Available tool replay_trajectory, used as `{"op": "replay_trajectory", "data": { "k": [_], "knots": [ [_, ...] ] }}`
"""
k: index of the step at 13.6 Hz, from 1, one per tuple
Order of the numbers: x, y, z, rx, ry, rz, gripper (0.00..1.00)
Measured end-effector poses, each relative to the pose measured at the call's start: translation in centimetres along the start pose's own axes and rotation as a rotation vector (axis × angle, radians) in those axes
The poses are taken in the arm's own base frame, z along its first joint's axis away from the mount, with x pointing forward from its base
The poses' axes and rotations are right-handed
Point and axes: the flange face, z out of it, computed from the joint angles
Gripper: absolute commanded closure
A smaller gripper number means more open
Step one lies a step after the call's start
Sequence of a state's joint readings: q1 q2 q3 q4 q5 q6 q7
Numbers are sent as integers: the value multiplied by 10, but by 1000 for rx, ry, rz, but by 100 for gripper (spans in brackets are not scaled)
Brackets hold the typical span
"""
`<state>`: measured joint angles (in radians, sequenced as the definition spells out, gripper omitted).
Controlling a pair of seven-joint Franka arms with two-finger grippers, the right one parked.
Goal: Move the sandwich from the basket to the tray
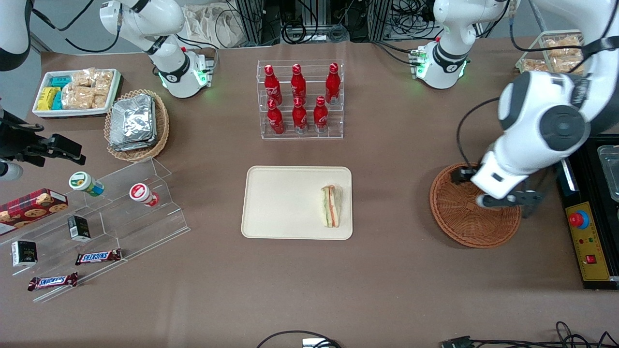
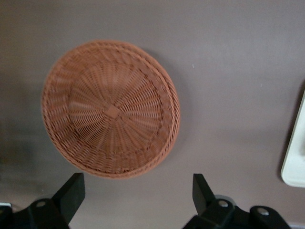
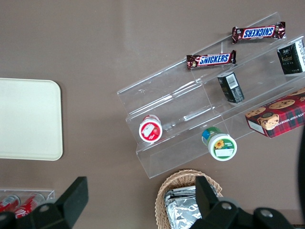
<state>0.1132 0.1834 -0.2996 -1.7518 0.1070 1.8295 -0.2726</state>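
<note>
Brown tabletop: gripper (image 1: 510, 199) hovers over the empty basket (image 1: 464, 220), fingers spread, holding nothing. Sandwich (image 1: 331, 205) lies on the tray (image 1: 280, 203), on the side toward the basket. Placement looks done; next likely just retract.

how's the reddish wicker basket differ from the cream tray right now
The basket is round, woven and reddish-brown; the tray is flat, smooth, rectangular and cream. The basket holds nothing, with the open gripper above it; the tray carries the sandwich. Both sit on the table.
</note>
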Motion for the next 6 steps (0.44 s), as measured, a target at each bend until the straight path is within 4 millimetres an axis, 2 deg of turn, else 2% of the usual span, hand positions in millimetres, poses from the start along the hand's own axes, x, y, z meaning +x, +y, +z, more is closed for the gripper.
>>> {"op": "replay_trajectory", "data": {
  "k": [2, 6],
  "knots": [
    [11, -12, -11, -10, 23, -11, 0],
    [22, -25, -14, -18, 32, -13, 0]
  ]
}}
